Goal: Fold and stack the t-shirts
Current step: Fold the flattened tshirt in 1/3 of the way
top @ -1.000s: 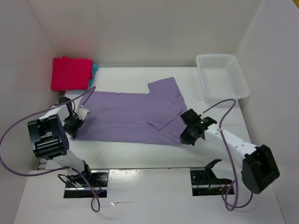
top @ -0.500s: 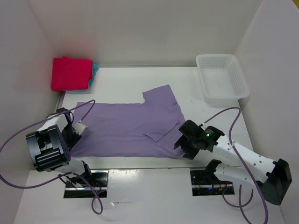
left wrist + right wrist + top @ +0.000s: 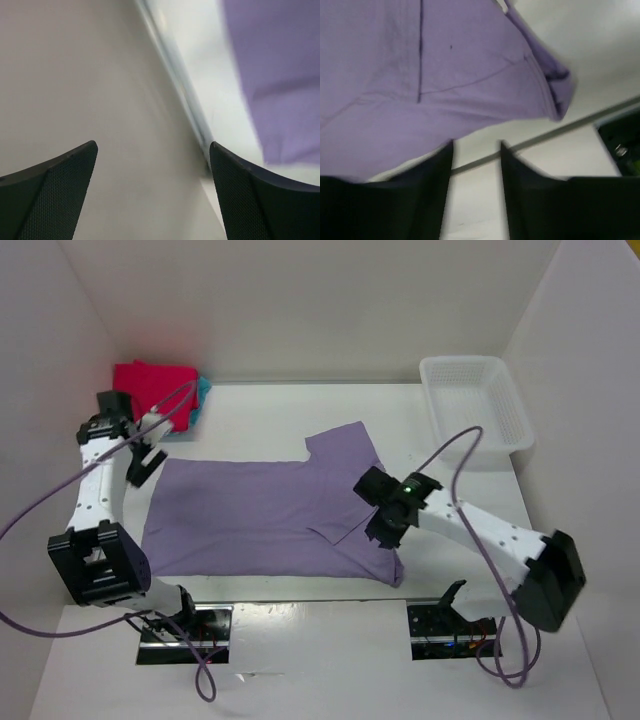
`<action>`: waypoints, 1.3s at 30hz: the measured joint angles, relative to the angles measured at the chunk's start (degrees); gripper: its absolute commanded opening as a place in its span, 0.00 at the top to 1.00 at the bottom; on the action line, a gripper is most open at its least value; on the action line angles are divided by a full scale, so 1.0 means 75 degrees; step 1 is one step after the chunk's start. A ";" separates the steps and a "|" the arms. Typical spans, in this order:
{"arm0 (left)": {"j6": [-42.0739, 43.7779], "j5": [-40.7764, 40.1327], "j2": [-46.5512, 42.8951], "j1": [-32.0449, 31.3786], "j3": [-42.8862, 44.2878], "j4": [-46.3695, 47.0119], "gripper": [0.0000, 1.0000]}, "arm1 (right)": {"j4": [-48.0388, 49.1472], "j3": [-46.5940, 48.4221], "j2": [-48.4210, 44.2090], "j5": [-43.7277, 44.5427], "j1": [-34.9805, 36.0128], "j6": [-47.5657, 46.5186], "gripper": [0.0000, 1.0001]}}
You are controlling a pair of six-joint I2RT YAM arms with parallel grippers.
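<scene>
Left hand point(image 3: 140, 458) higher now; basket point(image 3: 475, 408) overhead only.

Open lanes — bare table point(image 3: 265, 415) between lavender shirt point(image 3: 260, 515) and back wall point(image 3: 300, 310); strip between shirt and white basket point(image 3: 476, 405). Obstacles — basket, far right; folded magenta shirt point(image 3: 150, 390), far-left corner, near left hand point(image 3: 143, 453); left wall point(image 3: 50, 390) close alongside.
</scene>
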 measured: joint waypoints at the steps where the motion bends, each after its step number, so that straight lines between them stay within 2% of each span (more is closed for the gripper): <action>1: -0.0079 0.0154 -0.0015 -0.0490 0.0396 0.0076 0.01 | 0.0169 0.0070 0.0458 0.0079 -0.0044 -0.0227 0.82; 3: -0.0213 0.0577 -0.0087 -0.1859 0.0883 0.0332 0.01 | 0.0513 0.0035 0.1169 0.0146 -0.0201 -0.0632 1.00; 6: -0.0323 0.1422 -0.0163 -0.4185 0.0810 0.0708 0.00 | 0.1291 -0.0519 0.1623 0.0070 -0.0901 -0.1207 1.00; 9: -0.0294 0.2387 -0.0163 -0.6362 0.0210 0.1186 0.00 | 0.2055 -0.1507 0.1623 -0.0254 -0.2060 -0.1716 1.00; 11: -0.0283 0.3010 -0.0006 -0.7376 -0.0038 0.1224 0.00 | 0.2302 -0.1958 0.1565 -0.0423 -0.2751 -0.1955 1.00; 13: -0.0309 0.3550 0.0338 -0.8011 -0.0093 0.1329 0.00 | 0.2433 -0.2145 0.1437 -0.0510 -0.3191 -0.2130 1.00; 20: -0.0291 0.3952 0.1719 -0.9635 -0.0221 0.2343 0.00 | 0.3075 -0.2145 0.1172 -0.0711 -0.3783 -0.2430 1.00; 22: -0.0271 0.3931 0.1929 -1.0069 -0.0428 0.2690 0.04 | 0.3174 -0.2145 0.1172 -0.0737 -0.3821 -0.2460 1.00; 24: -0.0262 0.3955 0.2116 -1.0381 -0.0554 0.2850 0.14 | 0.3238 -0.2157 0.1169 -0.0766 -0.3835 -0.2480 1.00; 25: -0.0259 0.3987 0.2206 -1.0459 -0.0589 0.2920 0.23 | 0.3246 -0.2165 0.1163 -0.0781 -0.3835 -0.2483 1.00; 30: -0.0093 0.4001 0.2442 -1.0404 -0.0606 0.3182 0.50 | 0.3279 -0.2352 0.0912 -0.0836 -0.3835 -0.2486 1.00; 39: 0.0169 0.3564 0.2553 -1.0375 -0.0761 0.3608 0.50 | 0.3299 -0.2358 0.0816 -0.0877 -0.3835 -0.2518 1.00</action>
